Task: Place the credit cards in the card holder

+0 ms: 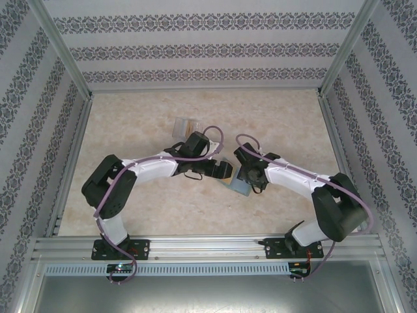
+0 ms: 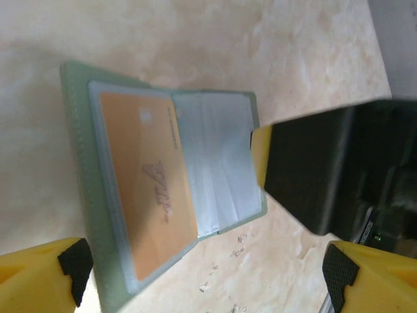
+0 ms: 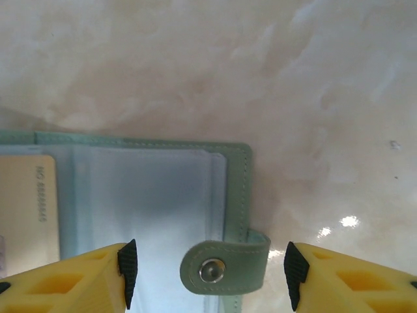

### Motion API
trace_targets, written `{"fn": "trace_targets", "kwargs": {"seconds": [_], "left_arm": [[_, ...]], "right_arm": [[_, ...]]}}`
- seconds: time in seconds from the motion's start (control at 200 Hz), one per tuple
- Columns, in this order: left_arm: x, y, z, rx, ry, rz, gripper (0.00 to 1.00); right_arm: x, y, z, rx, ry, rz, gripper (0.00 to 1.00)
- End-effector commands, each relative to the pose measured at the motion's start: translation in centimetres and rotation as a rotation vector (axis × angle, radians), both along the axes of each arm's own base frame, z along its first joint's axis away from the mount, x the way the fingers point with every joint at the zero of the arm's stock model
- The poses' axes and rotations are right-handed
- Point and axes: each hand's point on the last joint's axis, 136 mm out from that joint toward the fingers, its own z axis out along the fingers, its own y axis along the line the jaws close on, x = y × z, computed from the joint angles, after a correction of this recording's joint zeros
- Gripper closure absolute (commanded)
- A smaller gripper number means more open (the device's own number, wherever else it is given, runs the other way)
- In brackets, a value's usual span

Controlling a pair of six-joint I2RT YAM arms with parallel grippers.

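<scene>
Under your left gripper [image 2: 207, 270]: card holder [image 2: 88, 195] matt, stitched, leather-like; its sleeves [image 2: 218, 169] clear glossy plastic; orange card [image 2: 146, 189] smooth, slight sheen. Between your right gripper [image 3: 208, 274] jaws: snap [image 3: 212, 269] shiny metal; fingers [image 3: 78, 280] yellow plastic, matt. Table [image 3: 293, 78] polished, marble-look.

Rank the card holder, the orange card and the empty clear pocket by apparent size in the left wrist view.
1. card holder
2. orange card
3. empty clear pocket, close to the card; tilt makes that unsure.

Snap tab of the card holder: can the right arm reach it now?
Probably yes: the snap tab lies uncovered inside the open right pincer, with nothing over it.
</scene>
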Motion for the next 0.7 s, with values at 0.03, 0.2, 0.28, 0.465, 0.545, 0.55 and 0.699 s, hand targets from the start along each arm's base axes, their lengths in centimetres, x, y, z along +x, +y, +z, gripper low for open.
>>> {"fn": "trace_targets", "kwargs": {"seconds": [0.03,0.2,0.28,0.465,0.545,0.55,0.699], "left_arm": [[0.7,0.4,-0.3,-0.022,-0.002,0.054,0.06],[1.4,1.5,-0.4,0.029,-0.037,0.094,0.06],[1.5,1.5,-0.4,0.046,-0.044,0.089,0.06],[1.6,1.9,-0.6,0.068,-0.045,0.099,0.06],[1.7,2.0,-0.8,0.077,-0.043,0.108,0.06],[1.7,2.0,-0.8,0.079,-0.042,0.109,0.06],[1.9,2.3,-0.8,0.090,-0.045,0.120,0.06]], "right_arm": [[-0.3,-1.8,0.3,-0.125,-0.009,-0.010,0.41],[-0.3,-2.2,0.6,-0.113,-0.030,-0.006,0.56],[-0.5,-2.7,0.3,-0.110,-0.032,-0.015,0.63],[-1.0,-2.5,-0.1,-0.055,-0.021,-0.033,0.76],[-1.1,-2.5,-0.2,-0.046,-0.033,-0.043,0.81],[-1.1,-2.5,-0.2,-0.046,-0.034,-0.042,0.82],[-0.4,-2.1,0.3,-0.030,-0.074,-0.005,0.92]]}}
